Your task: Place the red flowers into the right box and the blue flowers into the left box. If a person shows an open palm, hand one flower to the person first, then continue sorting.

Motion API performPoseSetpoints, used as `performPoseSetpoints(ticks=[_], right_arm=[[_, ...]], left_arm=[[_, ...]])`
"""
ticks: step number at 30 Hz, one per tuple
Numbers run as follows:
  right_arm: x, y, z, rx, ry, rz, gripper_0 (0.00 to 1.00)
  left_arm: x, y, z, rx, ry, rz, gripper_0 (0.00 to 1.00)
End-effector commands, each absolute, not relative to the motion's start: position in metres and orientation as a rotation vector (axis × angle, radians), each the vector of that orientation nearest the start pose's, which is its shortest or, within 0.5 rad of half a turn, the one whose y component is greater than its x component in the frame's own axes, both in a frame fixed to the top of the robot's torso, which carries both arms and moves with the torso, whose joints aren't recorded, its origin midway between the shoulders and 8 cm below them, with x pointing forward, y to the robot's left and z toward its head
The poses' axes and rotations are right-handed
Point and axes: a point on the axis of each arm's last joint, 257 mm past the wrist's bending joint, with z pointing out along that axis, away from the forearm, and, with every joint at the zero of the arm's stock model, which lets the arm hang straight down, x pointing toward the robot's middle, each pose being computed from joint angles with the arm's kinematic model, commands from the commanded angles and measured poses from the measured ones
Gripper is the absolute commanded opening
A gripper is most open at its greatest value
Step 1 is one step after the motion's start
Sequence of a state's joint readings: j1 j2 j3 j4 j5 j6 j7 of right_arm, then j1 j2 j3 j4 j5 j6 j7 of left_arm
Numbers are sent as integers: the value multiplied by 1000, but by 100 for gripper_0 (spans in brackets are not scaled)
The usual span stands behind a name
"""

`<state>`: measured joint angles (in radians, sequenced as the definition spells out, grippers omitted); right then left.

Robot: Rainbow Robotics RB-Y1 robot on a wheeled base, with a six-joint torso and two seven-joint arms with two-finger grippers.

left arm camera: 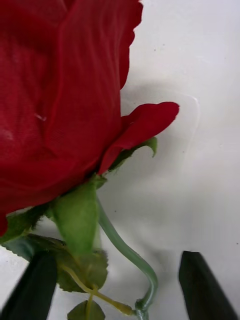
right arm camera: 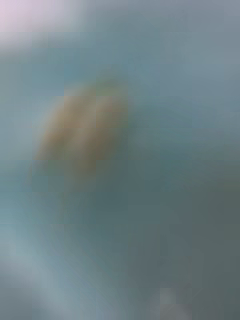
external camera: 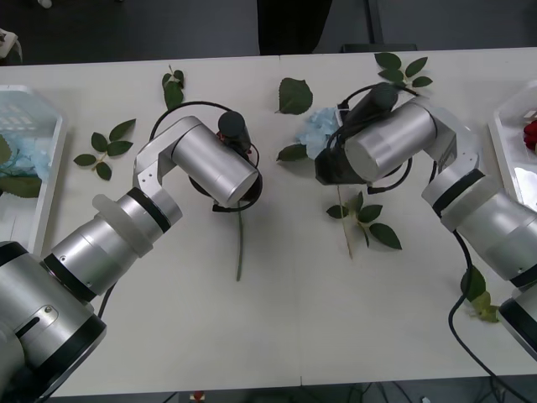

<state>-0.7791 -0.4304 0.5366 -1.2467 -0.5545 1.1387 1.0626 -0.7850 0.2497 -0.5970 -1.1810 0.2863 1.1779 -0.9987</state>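
Observation:
A red flower (left arm camera: 60, 100) lies on the white table under my left wrist, its green stem (external camera: 239, 243) trailing toward me. My left gripper (left arm camera: 117, 257) is open, one black finger on each side of the stem just below the head, touching nothing. A blue flower (external camera: 317, 128) lies at the table's middle, and my right gripper (external camera: 331, 166) grips it, so close that the right wrist view is a pale-blue blur (right arm camera: 150, 200). The left box (external camera: 52, 159) holds a blue flower (external camera: 29, 155). The right box (external camera: 508, 143) holds a red flower (external camera: 530, 134).
Loose green leaf sprigs lie at the back left (external camera: 105, 147), the back middle (external camera: 294, 95) and the back right (external camera: 401, 69). The blue flower's leafy stem (external camera: 361, 220) runs toward me. A black cable (external camera: 460, 323) hangs by my right arm.

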Motion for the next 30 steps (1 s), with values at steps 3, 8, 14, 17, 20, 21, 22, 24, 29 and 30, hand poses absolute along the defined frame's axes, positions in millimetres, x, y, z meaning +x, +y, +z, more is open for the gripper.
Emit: performPoseSetpoints(ticks=[3,8,14,17,20,21,22,24,29,30], right_arm=[[599,-134,-173,-183,2388,410,0],[591,-136,-128,-362,2301,504,0],[573,-114,-72,-559,2127,719,0],[561,-107,-47,-663,2005,809,0],[550,-98,-27,-708,1883,901,0],[546,-95,-20,-717,1823,938,0],[544,-93,-15,-719,1780,963,0],[540,-91,-11,-745,1697,977,0],[529,-85,-11,-801,1602,994,0],[528,-85,-11,-800,1599,998,0]], left_arm=[[584,55,-284,317,2450,17,29],[586,58,-285,317,2450,25,12],[586,58,-284,314,2446,26,0],[587,58,-284,313,2443,28,0],[587,58,-283,307,2442,24,0],[589,57,-279,303,2435,18,0],[590,56,-275,300,2429,8,0],[591,50,-261,283,2415,-52,0],[586,18,-194,264,2339,-328,0],[583,12,-181,260,2318,-380,0]])
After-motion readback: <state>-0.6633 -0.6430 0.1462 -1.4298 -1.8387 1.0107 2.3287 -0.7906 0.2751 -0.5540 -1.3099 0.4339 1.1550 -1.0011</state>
